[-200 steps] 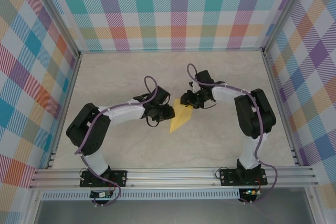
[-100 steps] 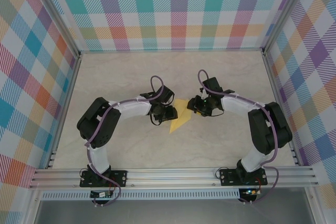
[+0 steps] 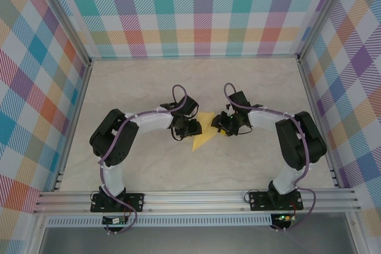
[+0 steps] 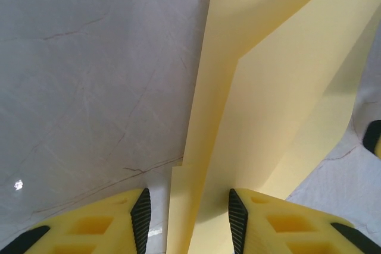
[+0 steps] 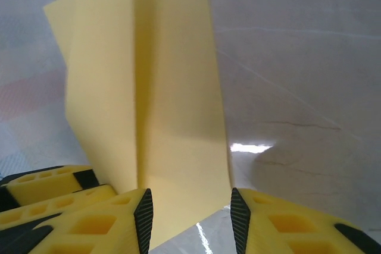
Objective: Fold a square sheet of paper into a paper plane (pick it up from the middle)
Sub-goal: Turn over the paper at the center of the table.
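The yellow sheet of paper (image 3: 205,134) lies on the table between both grippers, folded into a narrow pointed shape with lengthwise creases. My left gripper (image 3: 193,127) is at its left edge and my right gripper (image 3: 221,125) at its upper right. In the left wrist view the layered paper (image 4: 262,87) runs up from between the fingers of the open left gripper (image 4: 189,221). In the right wrist view the paper (image 5: 172,99) lies between the fingers of the open right gripper (image 5: 190,218), which stand well apart. Neither gripper pinches the paper.
The pale marble-patterned table (image 3: 149,87) is walled by checked panels on three sides, with an aluminium rail (image 3: 196,199) along the near edge. The left gripper's yellow fingers (image 5: 47,191) show at the lower left of the right wrist view, close to the right gripper.
Both grippers are still at the paper on either side. The right gripper moved toward the near edge, the left one barely moved, and the paper has moved slightly.
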Motion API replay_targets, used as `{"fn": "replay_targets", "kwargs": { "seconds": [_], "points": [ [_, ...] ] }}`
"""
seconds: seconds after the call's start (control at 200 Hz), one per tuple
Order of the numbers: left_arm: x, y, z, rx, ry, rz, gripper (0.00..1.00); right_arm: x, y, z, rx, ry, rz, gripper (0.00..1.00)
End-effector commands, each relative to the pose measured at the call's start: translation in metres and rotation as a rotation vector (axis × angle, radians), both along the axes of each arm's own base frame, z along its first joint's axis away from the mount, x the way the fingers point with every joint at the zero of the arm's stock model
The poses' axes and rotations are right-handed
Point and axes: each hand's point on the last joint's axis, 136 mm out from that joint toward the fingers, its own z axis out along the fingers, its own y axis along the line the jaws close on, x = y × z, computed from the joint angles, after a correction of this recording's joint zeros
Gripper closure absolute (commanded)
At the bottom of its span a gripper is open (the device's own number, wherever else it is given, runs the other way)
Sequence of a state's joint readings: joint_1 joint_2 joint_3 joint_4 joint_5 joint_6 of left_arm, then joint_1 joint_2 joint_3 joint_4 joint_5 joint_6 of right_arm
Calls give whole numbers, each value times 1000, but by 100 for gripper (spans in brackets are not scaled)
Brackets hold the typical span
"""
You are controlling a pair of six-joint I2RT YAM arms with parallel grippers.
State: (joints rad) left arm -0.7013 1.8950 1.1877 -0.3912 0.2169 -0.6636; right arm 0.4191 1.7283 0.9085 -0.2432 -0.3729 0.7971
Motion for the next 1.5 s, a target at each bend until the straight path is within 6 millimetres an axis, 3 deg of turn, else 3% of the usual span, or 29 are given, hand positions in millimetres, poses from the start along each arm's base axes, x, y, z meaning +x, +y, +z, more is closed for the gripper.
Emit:
{"fn": "replay_targets", "kwargs": {
  "seconds": [0.0, 0.305, 0.565, 0.74, 1.06, 1.37, 1.495],
  "points": [
    [2, 0, -6, 7, 14, -12, 61, -2, 2, -8, 19, 38, -2, 59],
    [0, 0, -12, 11, 29, -17, 64, -1, 13, -12, 68, 43, 24, 64],
    [-1, -2, -15, 11, 42, -25, 67, 5, 24, -1, 117, -5, 65, 67],
    [-2, -1, -16, 16, 47, -26, 68, 7, 26, -2, 99, -3, 88, 63],
    [3, 6, -11, -15, 44, 12, 70, 27, 32, 26, 150, -119, 87, 54],
    [6, 13, -12, -73, 58, 69, 70, 41, 29, 22, 153, -123, 77, 51],
    [8, 13, -11, -89, 57, 76, 70, 39, 31, 8, 150, -72, 81, 51]
  ]
}}
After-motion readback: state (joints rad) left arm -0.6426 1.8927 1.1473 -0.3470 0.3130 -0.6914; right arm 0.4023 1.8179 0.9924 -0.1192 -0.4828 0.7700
